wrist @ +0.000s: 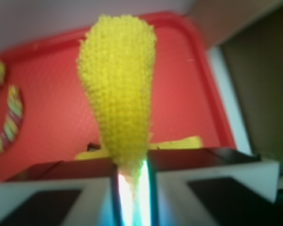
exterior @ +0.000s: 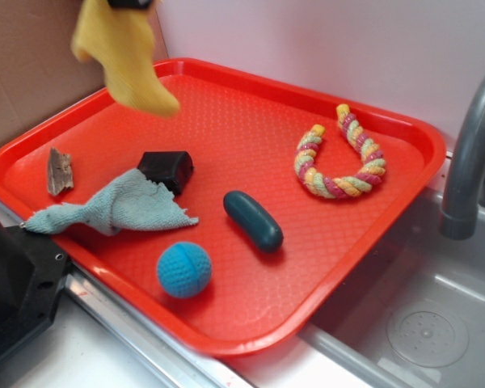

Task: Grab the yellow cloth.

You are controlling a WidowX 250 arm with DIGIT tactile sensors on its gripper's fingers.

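Note:
The yellow cloth hangs in the air above the far left corner of the red tray, its top end running out of the exterior view at the upper edge. Only a dark sliver of my gripper shows there, at the very top. In the wrist view the yellow cloth dangles straight down from my gripper. The two jaws are pressed close together with the cloth's pinched end between them. The cloth's lower end hangs free above the tray.
On the tray lie a pale blue cloth, a black block, a piece of wood, a blue ball, a dark teal cylinder and a braided rope ring. A sink with a grey faucet sits to the right.

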